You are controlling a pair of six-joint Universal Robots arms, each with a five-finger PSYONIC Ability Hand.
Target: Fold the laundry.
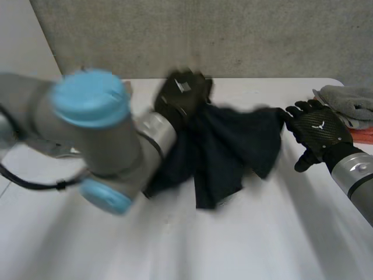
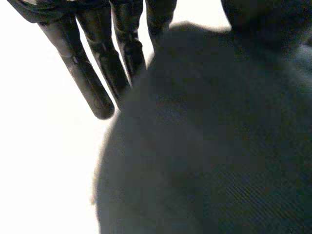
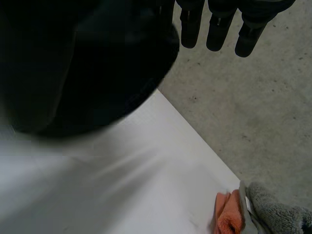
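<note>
Across the middle of the white surface (image 1: 245, 245), a rumpled dark navy cloth (image 1: 224, 146) stretches between the robot's two black hands. The left hand (image 1: 182, 93) is at the cloth's far left corner and the right hand (image 1: 319, 129) at its right corner. The left hand is clamped on the fabric; I cannot tell whether the right one is. A folded grey towel (image 1: 349, 100) and an orange cloth (image 1: 364, 135) lie by the surface's right edge, near the right hand. A speckled grey wall (image 1: 233, 35) rises behind the surface's far edge.
</note>
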